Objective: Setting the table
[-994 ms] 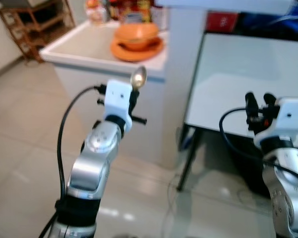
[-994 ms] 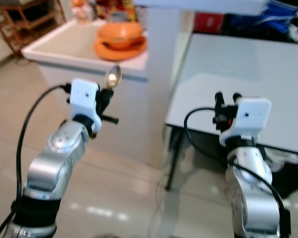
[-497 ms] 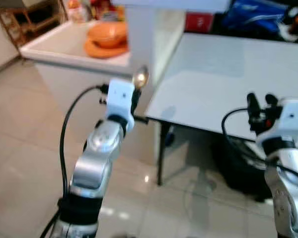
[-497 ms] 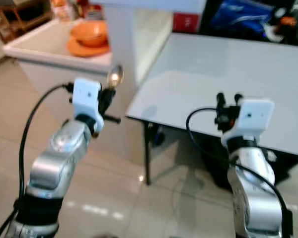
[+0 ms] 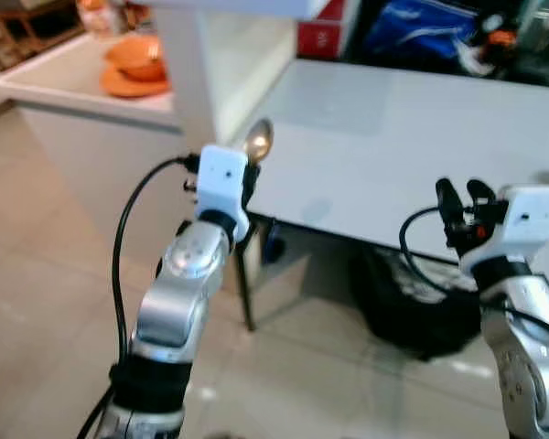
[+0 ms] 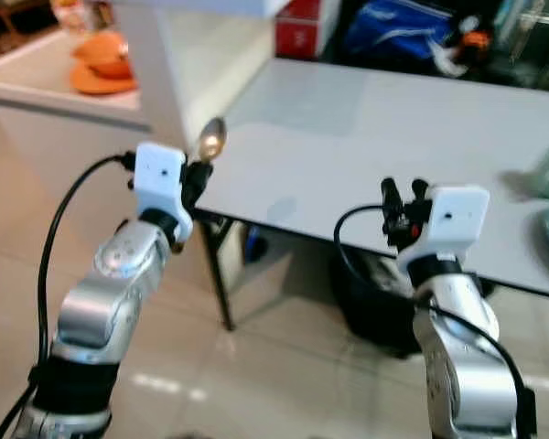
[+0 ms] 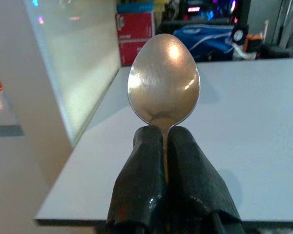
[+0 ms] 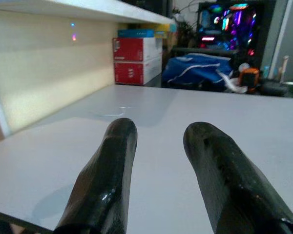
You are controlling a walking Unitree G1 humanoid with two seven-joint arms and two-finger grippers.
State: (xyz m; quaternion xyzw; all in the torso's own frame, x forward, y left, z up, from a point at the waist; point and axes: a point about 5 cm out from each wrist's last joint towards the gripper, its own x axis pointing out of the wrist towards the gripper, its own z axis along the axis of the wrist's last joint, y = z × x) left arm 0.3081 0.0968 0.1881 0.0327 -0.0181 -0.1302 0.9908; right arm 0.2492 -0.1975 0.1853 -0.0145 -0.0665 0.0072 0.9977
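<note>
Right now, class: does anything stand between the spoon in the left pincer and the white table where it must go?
Nothing visible does. The spoon faces bare white table just ahead of the left pincer.

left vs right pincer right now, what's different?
Left pincer is shut on a spoon, bowl sticking up past the fingertips; right pincer is open and holds nothing. Left sits at the white table's near corner; right sits further along its front edge. Both are raised and point toward the table.

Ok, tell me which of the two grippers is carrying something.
The left gripper: its fingers are shut on a spoon, bowl pointing up. The right gripper is open and empty above the white table.
</note>
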